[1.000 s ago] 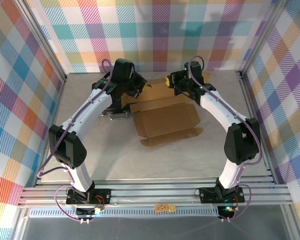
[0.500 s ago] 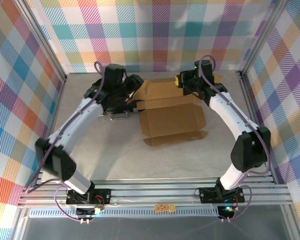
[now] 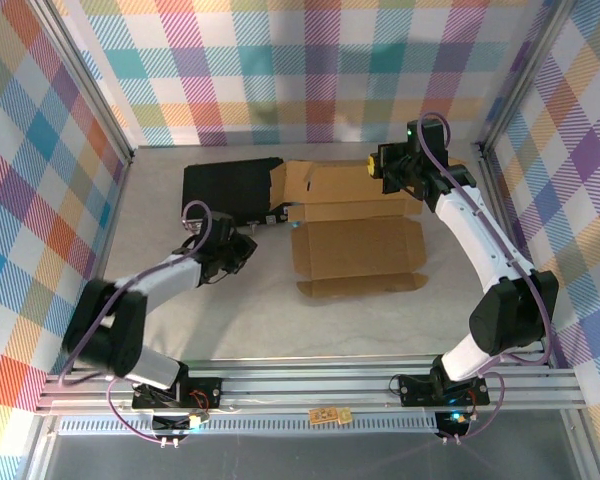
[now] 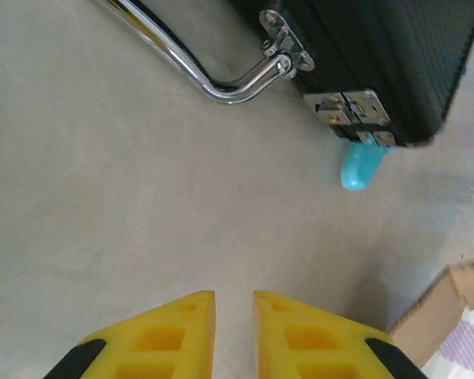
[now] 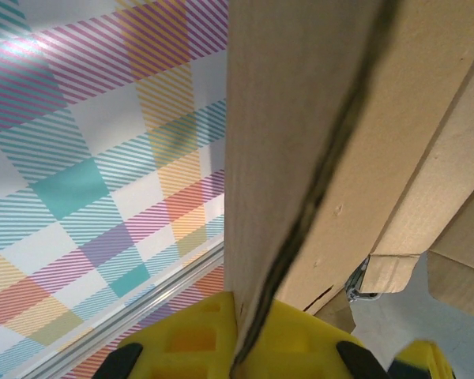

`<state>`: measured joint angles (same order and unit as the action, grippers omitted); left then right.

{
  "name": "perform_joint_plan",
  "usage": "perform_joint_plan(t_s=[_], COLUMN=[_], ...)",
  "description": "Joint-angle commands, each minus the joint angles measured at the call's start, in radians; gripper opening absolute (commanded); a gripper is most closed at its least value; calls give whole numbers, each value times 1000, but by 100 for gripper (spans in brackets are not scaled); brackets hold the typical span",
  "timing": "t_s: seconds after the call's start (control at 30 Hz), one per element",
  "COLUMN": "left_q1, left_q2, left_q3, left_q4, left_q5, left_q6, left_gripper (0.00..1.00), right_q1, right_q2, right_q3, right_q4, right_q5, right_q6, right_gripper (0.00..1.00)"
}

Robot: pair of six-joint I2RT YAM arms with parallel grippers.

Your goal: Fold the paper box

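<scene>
The right gripper (image 5: 235, 335) is clenched on the edge of a cardboard flap (image 5: 300, 118), which runs up edge-on between its fingers. That flap belongs to the box (image 3: 358, 247), which lies mostly flat around the middle of the table (image 3: 280, 320). Its far panels sit just beside the case (image 3: 230, 185), and the grip is near the middle of the far edge. The left gripper (image 4: 234, 316) hangs low over bare table near the case, its fingers nearly together with a thin slit between them and nothing in it. The step looks like raising the far wall along its crease. To do it well, swing the flap about the score line rather than pull, since a one-point pull would likely drag or skew the light sheet. The left gripper seems best used to press the base panel down near the crease, going around the case and its handle (image 4: 221, 87). Corrugated board may buckle off the score if the wrist twists, so the grip should turn with the flap.
</scene>
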<state>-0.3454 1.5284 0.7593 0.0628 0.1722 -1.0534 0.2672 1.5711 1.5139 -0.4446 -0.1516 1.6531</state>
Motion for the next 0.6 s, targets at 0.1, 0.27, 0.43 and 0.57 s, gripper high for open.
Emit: perform_joint_plan(t_s=[0.1,0.27,0.43,0.57], left_q1=[-19,-42,-67,-97], left_q2=[171,287,380,369], left_q3=[87,52,38,35], left_q4=[404,682,917,930], left_q5=[66,38,17,3], left_q6=[-157,-311,-446,-433], left_gripper=[20,25,25,26], right_q1=[-17,-22,-35,-39], right_q2=[-15,-13,-8,5], right_q3=[25,-13,-17,-29], right_q4=[9,64,79,105], right_q5=[-33,-51,-49,-60], right_q6=[51,110,121,139], right_gripper=[0,0,0,0])
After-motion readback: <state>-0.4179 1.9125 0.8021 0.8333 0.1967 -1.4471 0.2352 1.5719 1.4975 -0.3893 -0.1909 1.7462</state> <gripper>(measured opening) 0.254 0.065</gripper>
